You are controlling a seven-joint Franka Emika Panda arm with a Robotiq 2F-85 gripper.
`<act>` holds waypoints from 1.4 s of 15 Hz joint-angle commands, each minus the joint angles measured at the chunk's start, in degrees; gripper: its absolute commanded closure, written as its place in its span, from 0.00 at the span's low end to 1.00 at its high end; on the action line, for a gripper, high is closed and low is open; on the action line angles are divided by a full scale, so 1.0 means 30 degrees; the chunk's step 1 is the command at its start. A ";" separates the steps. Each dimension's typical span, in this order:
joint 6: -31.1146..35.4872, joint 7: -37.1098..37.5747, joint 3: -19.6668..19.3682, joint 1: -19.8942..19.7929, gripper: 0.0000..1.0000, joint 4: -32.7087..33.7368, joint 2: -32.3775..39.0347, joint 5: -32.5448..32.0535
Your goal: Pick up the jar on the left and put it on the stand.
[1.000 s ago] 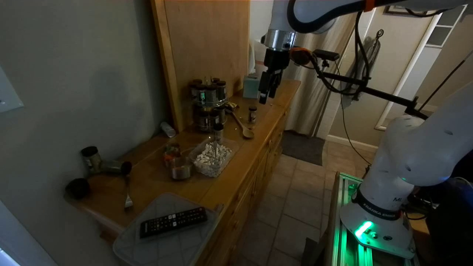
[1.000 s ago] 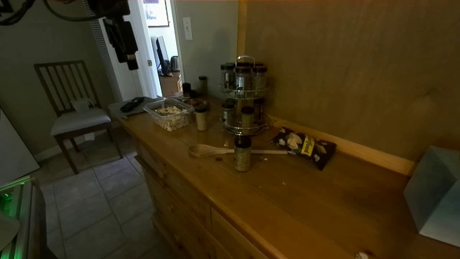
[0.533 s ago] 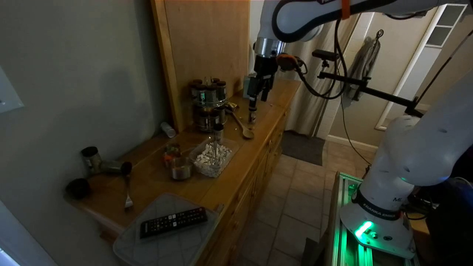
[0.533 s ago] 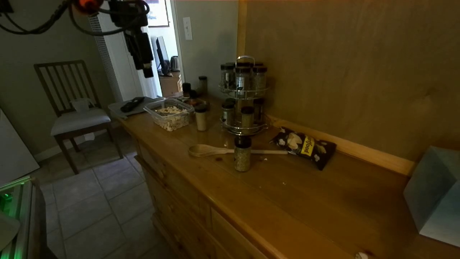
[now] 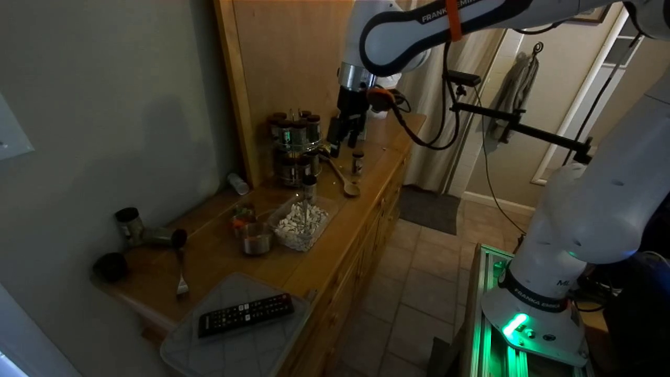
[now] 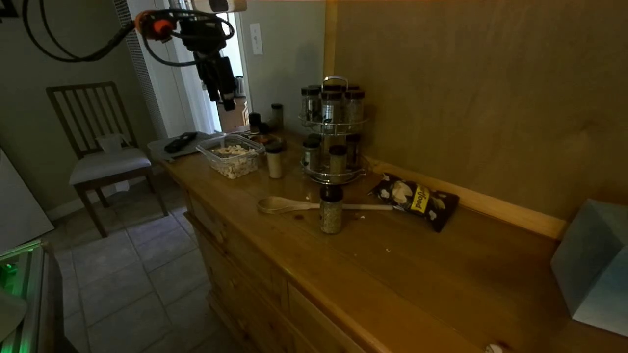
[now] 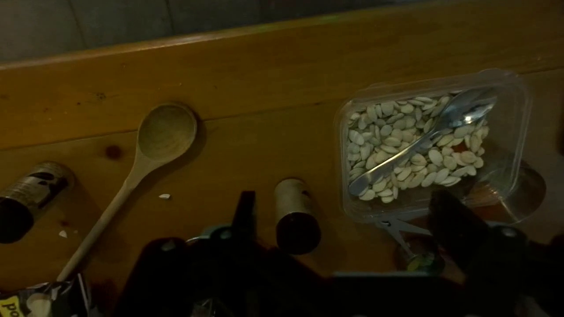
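The black fingers (image 7: 245,215) hang in the air over the brown wooden desk (image 6: 441,274); they are spread wide, and through the gap in the wrist view I see, lower down, a pale cylindrical jar with a black lid (image 7: 293,200); that jar stands upright on the desk, just beside a clear rectangular plastic tub (image 7: 506,123) of whitish seeds (image 7: 423,169); near the jar rises a round two-tier metal wire stand (image 6: 335,129) bearing black-lidded jars (image 6: 332,108); farther along, a greenish cylindrical jar with a black lid (image 6: 331,215) stands near a long wooden spoon (image 7: 147,160).
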 commanded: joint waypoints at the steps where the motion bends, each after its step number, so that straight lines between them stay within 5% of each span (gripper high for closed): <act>1: 0.0326 -0.1145 0.0062 0.0212 0.00 0.0971 0.1111 0.0326; 21: 0.0897 0.0339 0.0522 0.0111 0.00 0.1579 0.2994 -0.1225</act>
